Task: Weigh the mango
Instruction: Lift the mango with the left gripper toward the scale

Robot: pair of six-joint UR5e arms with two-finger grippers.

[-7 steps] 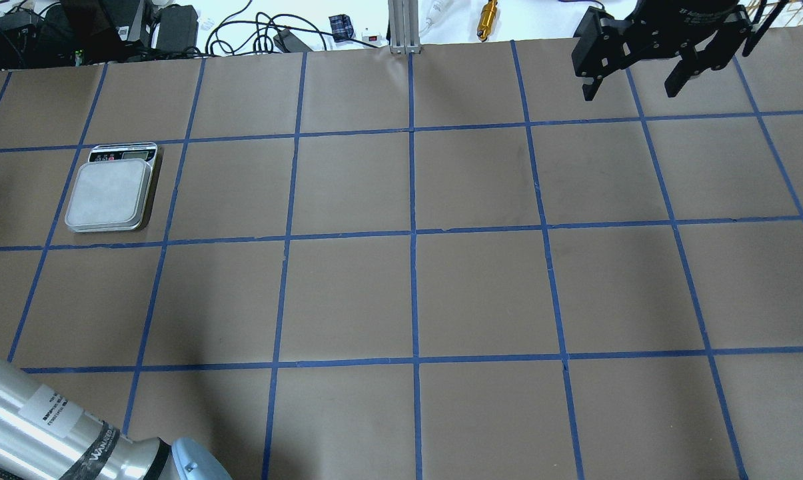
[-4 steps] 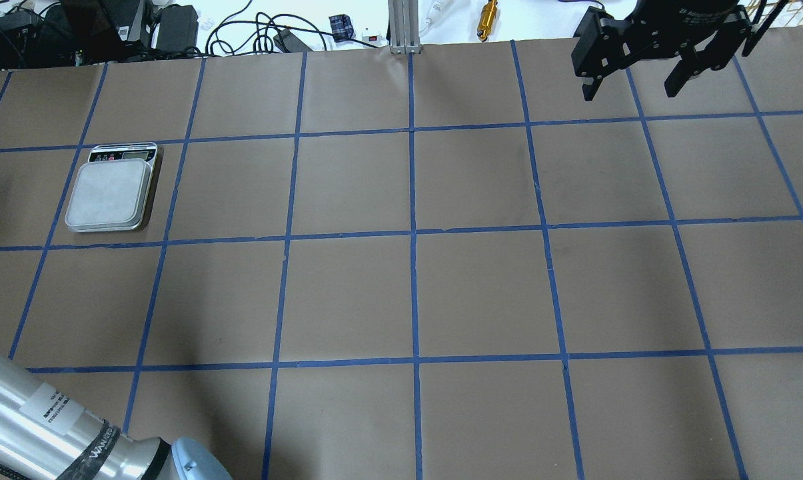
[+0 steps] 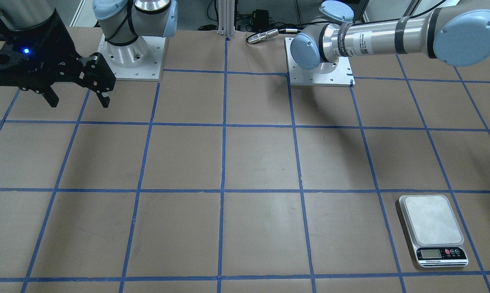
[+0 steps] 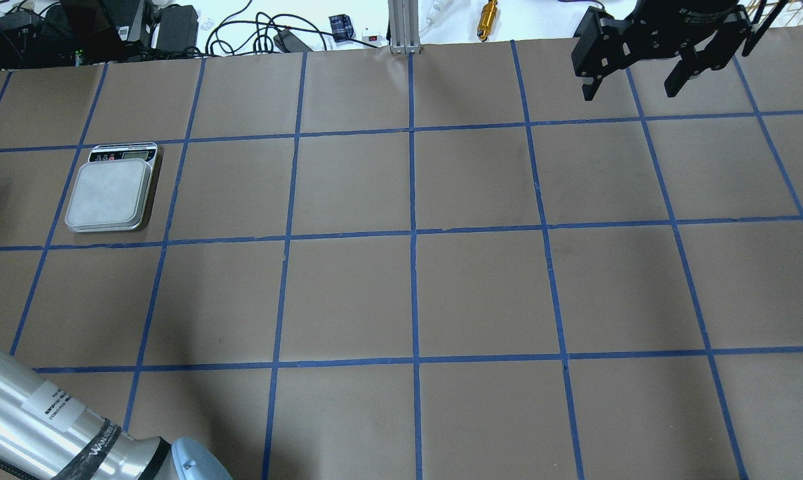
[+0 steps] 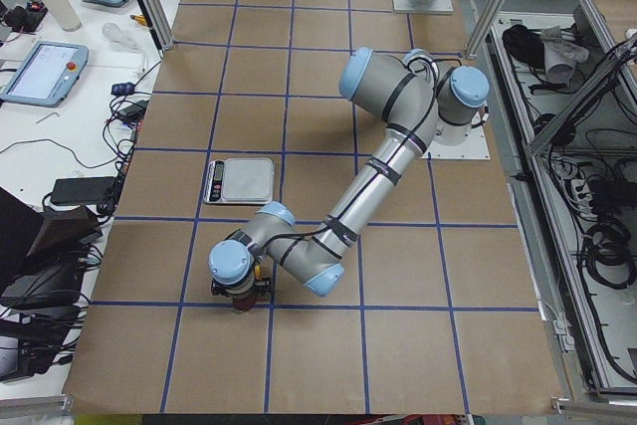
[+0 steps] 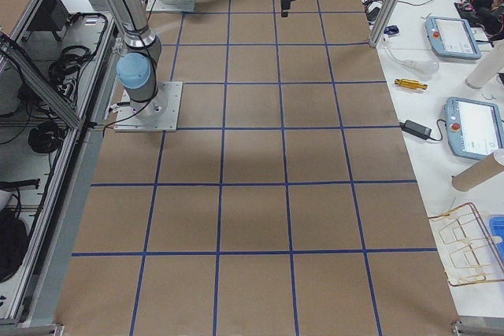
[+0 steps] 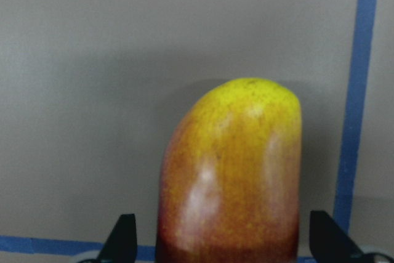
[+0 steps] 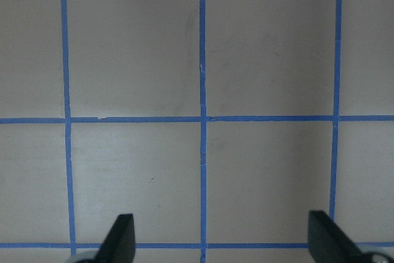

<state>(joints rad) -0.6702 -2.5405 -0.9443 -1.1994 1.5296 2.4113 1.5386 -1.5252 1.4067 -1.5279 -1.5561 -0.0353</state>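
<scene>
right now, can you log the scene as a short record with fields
mango: appears to rest on the table, yellow end pointing away from the wrist camera
left pincer: open, one finger on each side of the mango, a gap showing on both sides
right pincer: open, empty, held high over the table
scale: plate bare; mango lies further to the robot's left of it
display: too small to read
task state: mango not yet gripped or weighed

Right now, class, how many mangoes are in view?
1: the mango lies within the open left gripper, at the robot's far left, beyond the scale. None seems hidden.
</scene>
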